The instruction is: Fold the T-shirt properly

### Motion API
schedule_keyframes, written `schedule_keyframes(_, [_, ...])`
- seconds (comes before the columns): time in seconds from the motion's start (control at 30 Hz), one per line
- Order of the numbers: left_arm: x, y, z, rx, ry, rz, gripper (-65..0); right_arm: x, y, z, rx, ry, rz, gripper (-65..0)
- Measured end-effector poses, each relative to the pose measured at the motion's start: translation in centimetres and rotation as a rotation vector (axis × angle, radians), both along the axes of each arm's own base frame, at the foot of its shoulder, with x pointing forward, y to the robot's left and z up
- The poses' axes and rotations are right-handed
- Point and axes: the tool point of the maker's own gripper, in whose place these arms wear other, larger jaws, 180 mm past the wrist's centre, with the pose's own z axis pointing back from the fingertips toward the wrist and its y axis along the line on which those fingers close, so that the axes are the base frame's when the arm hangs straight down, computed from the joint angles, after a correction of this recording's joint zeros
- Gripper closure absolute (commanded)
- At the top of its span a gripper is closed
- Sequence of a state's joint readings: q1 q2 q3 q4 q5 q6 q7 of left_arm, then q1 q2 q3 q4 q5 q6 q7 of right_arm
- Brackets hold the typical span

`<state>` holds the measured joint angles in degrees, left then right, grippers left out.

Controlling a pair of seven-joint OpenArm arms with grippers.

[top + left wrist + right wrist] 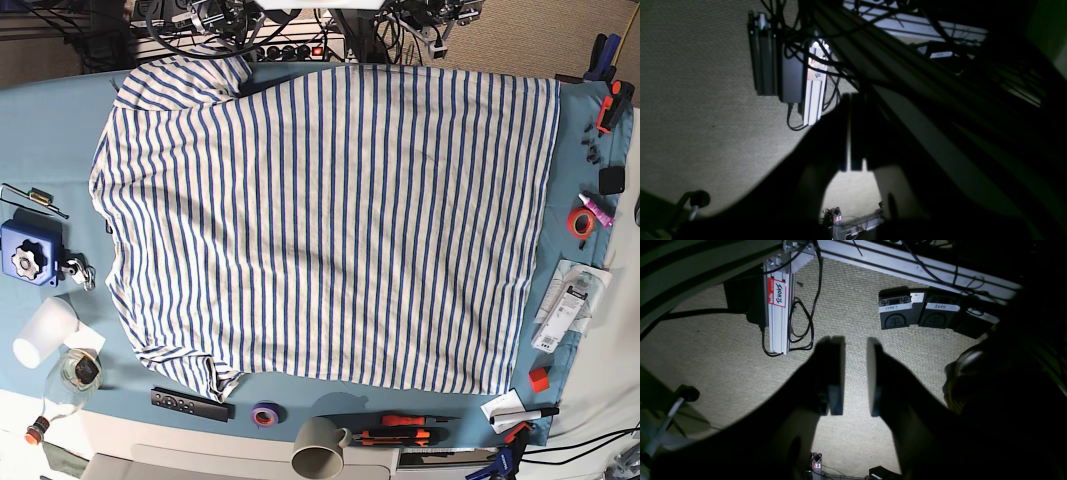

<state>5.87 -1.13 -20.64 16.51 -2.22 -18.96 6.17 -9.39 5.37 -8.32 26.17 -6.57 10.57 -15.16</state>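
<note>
Right now the large white cotton T-shirt with thin blue stripes (pixel 330 225) lies spread nearly flat over the teal-blue cloth on the tabletop (pixel 60 130), taking up most of it, with one sleeve bunched at the far corner and the other rumpled at the near edge. Parts of both arms show at the top edge of the base view; both wrist cameras look down at beige carpet (pixel 723 366) below the tabletop, so I take both arms to be parked low, well clear of the shirt. The left gripper (pixel 849 140) has its jaws pressed together with only a sliver of light between them, holding nothing. The right gripper (pixel 855 376) shows its jaws partly apart, also empty.

I judge the fabric light, limp and prone to drag and wrinkle instead of sliding cleanly, so it will need lifting, not pushing. I would pinch it at the hem corners or the shoulder seams, one per arm, and keep clear of the grey mug (pixel 320 450) and small tools (pixel 400 428) at the near edge.
</note>
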Motion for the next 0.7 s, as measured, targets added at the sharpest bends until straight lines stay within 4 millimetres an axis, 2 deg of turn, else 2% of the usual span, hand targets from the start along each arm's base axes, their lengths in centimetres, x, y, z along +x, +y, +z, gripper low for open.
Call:
schedule_keyframes(0.13, [0.3, 0.0, 0.1, -0.004, -0.01, -0.001, 0.0, 0.0, 0.0, 0.0, 0.0, 0.0, 0.0, -12.5])
schedule_keyframes(0.27, [0.8, -1.3, 0.9, -0.097, -0.044, -0.015, 0.0, -0.1, 0.0, 0.0, -0.002, 0.005, 0.0, -12.5])
schedule_keyframes(0.37, [0.6, -1.2, 1.2, -0.129, -0.053, -0.023, 0.0, -0.5, -0.2, 0.0, -0.009, 0.03, 0.001, -12.5])
schedule_keyframes(0.47, [-0.6, 0.6, 0.9, -0.101, -0.035, -0.026, 0.0, -0.7, -0.9, 0.1, -0.021, 0.041, 0.004, -12.5])
schedule_keyframes(0.7, [-3.4, 5.9, 1.3, -0.005, -0.038, -0.045, 0.0, -1.1, -5.9, 0.7, -0.091, 0.05, -0.027, -12.5])
